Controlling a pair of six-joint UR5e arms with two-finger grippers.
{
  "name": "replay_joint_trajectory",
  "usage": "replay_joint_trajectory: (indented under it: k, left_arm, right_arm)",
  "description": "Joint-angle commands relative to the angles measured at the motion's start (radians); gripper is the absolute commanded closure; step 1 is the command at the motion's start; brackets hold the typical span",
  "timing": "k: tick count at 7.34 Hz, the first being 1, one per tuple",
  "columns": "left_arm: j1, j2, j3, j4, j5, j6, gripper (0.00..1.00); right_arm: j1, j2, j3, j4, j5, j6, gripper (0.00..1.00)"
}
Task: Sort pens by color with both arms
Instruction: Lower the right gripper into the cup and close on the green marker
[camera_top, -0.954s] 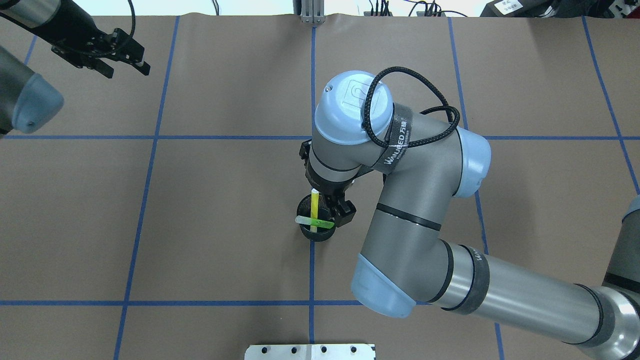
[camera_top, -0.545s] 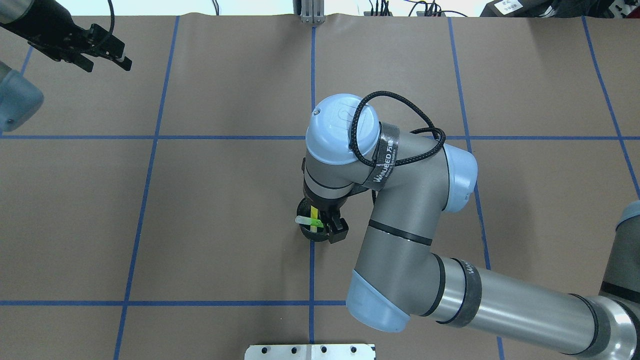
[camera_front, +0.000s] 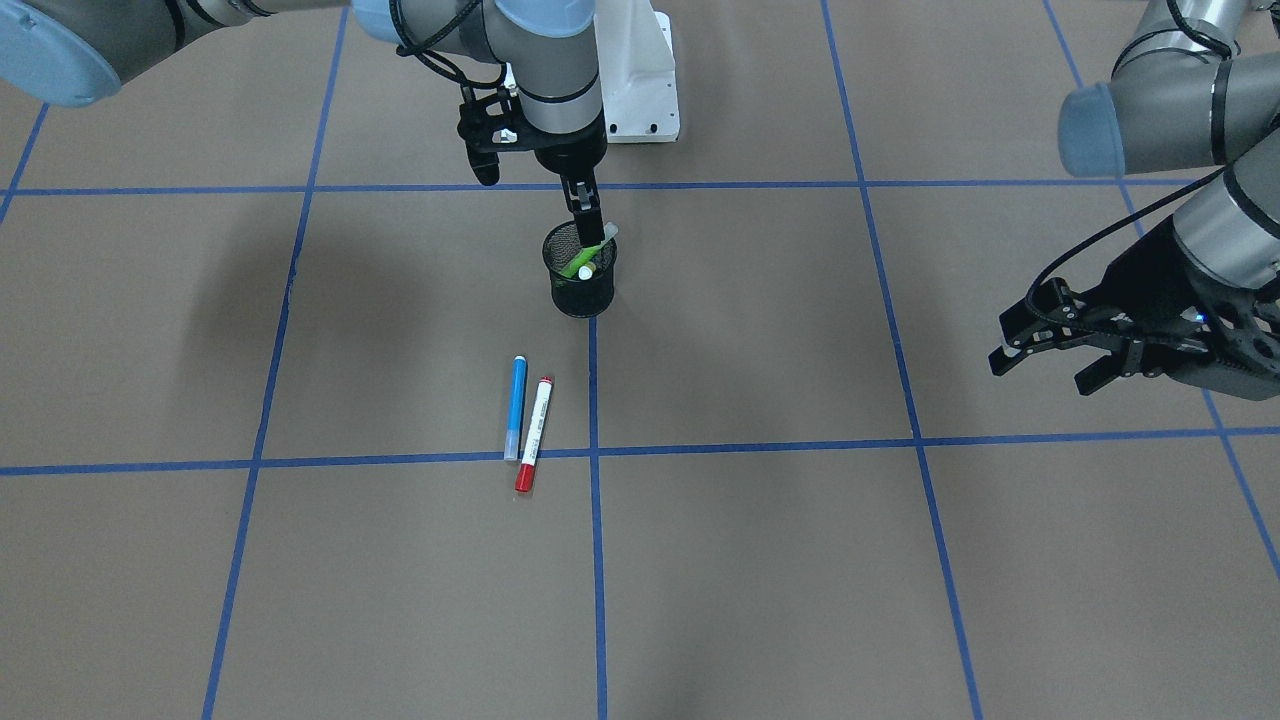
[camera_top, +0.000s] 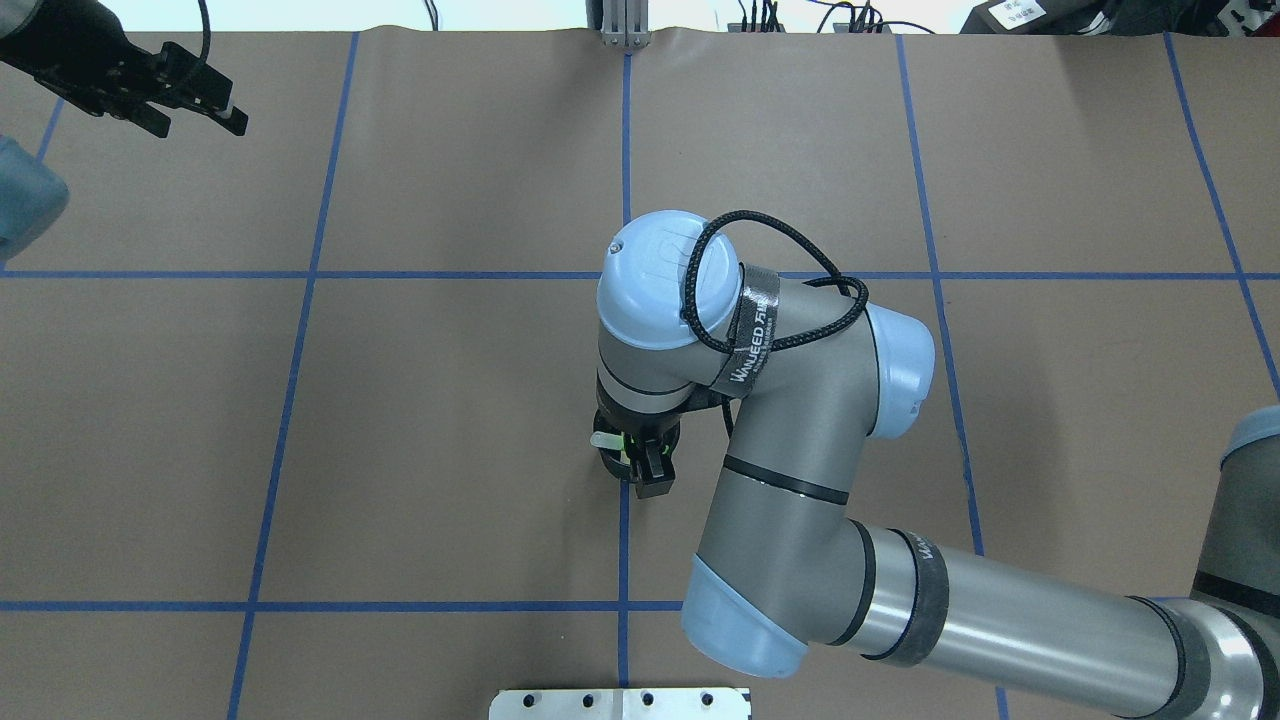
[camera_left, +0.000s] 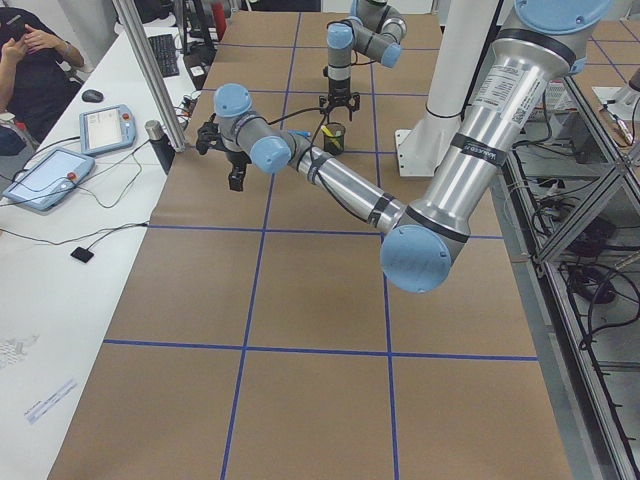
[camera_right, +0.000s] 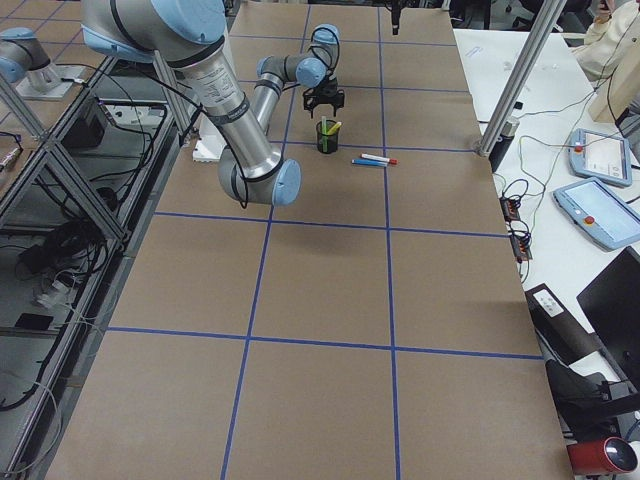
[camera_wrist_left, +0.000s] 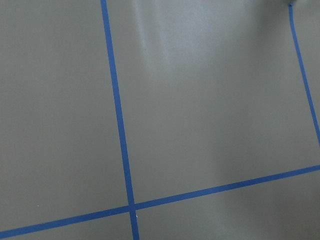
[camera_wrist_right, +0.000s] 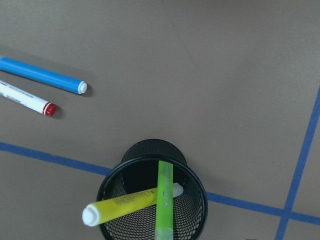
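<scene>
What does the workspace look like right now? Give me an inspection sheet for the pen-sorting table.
Surface: brown table with blue tape grid lines.
Job's things: blue pen and red-capped pen lie side by side on the table; lime green pen and yellow pen stand crossed in the black mesh cup.
Clutter: nothing seen.
Grippers: right claw hangs directly over the cup, jaws not readable; left claw is open and empty, far off to the side.
Cables: black cable loops over the right arm's wrist, strapped down.
Surroundings: white desk with tablets beside the table; a seated person behind it.
</scene>
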Motion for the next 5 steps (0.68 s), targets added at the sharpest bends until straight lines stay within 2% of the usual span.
replay_joint_trajectory:
  k: [1, 5]
  left_arm:
    - [-0.008, 0.004, 0.0, 0.0, 0.001, 0.014, 0.0]
    - [-0.008, 0.01, 0.002, 0.0, 0.001, 0.014, 0.0]
  right_arm:
    - [0.0, -0.004, -0.045, 0.133, -0.037, 0.06, 0.13]
    - [0.004, -0.029, -0.04, 0.161, -0.04, 0.103, 0.15]
